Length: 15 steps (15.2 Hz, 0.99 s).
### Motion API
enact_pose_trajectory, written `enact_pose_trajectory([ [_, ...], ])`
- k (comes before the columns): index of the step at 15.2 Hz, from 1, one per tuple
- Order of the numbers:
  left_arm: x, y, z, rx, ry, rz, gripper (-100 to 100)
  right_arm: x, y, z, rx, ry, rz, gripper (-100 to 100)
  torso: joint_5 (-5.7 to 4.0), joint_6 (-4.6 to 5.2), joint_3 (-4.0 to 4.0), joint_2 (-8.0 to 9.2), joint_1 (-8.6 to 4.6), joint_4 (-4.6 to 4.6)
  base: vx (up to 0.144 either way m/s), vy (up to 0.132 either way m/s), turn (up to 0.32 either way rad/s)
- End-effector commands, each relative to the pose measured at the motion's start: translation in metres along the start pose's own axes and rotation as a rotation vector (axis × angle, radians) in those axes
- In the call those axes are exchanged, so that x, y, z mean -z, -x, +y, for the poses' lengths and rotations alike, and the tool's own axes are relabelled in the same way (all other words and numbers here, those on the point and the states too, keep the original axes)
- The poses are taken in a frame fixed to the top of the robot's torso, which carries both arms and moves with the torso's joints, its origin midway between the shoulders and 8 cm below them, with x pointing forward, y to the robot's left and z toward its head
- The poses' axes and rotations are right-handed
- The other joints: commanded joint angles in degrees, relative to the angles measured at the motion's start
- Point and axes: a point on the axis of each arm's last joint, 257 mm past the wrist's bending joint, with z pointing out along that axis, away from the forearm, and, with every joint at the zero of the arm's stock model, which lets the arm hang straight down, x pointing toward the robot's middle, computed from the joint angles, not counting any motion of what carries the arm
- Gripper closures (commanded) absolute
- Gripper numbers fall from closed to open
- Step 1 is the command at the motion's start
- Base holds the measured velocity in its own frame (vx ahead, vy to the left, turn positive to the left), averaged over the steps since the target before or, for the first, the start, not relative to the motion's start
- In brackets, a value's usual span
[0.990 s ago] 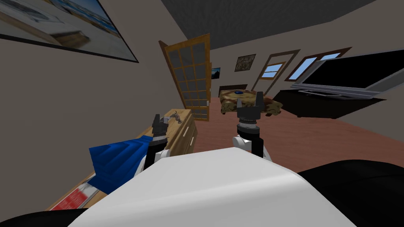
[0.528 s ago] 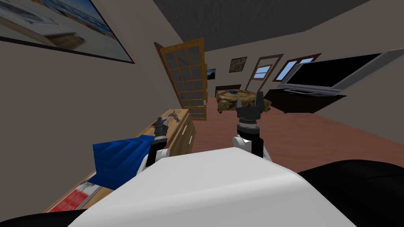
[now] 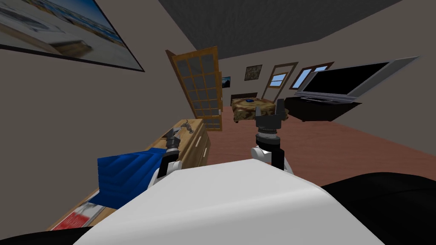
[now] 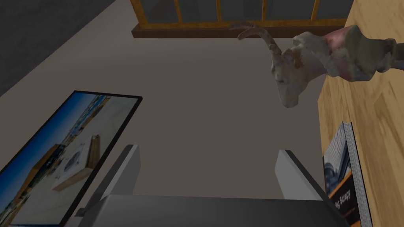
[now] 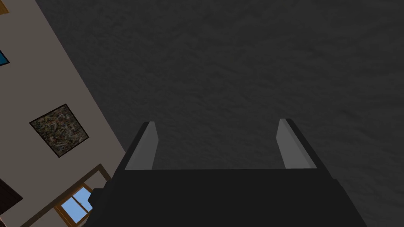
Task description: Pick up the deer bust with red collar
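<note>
Shift since earlier: my head camera has swung, so the bed [image 3: 251, 108], the television [image 3: 345, 83] and the glass-paned door [image 3: 200, 89] sit further left in the head view; the arms keep nearly the same places in the frame.
Deer bust: the deer bust [image 4: 315, 63] rests on the wooden table [image 4: 375, 118] at the upper right of the left wrist view. It is pale grey with a curved horn and a faint reddish band round the neck. In the head view it is a small grey shape [image 3: 187, 126] left of centre, near the table's far end.
Left pincer: the left pincer [image 4: 209, 149] is spread wide with nothing between its fingers. The bust lies ahead of it and off to one side, well apart from both fingers. In the head view the pincer [image 3: 173, 132] hangs over the table, just below and left of the bust.
Right pincer: the right pincer [image 3: 269, 107] is raised at centre frame, its fingers parted and empty [image 5: 217, 122].
Book: a dark-covered book [image 4: 347, 177] lies on the table at the lower right of the left wrist view.
Blue object: a blue stepped object [image 3: 123, 170] sits on the table, lower left of the head view.
Wall: a framed picture [image 4: 59, 157] hangs on the grey wall.
</note>
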Motion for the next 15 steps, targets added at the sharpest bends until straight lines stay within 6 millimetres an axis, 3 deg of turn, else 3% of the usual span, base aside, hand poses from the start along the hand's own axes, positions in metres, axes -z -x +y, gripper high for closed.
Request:
enact_pose_trajectory([
  [1, 0.000, 0.008, 0.017, 0.035, 0.042, -0.026, -100, 0.000, 0.000, 0.000, 0.000, 0.000, 0.000, 0, 0.00, 0.00, 0.00, 0.00, 0.00, 0.00, 0.167, -0.005, 0.012],
  [12, 0.004, 0.032, 0.060, 0.111, 0.146, -0.056, -100, 0.000, 0.000, 0.000, 0.000, 0.000, 0.000, 0, 0.00, -0.01, -0.35, -0.58, 0.01, -0.14, 0.214, 0.010, 0.035],
  [15, 0.000, 0.045, 0.039, 0.109, 0.118, -0.069, -100, 0.000, 0.000, 0.000, 0.000, 0.000, 0.000, 0, -0.01, 0.01, -0.13, -0.20, 0.00, -0.06, 0.086, 0.002, -0.041],
])
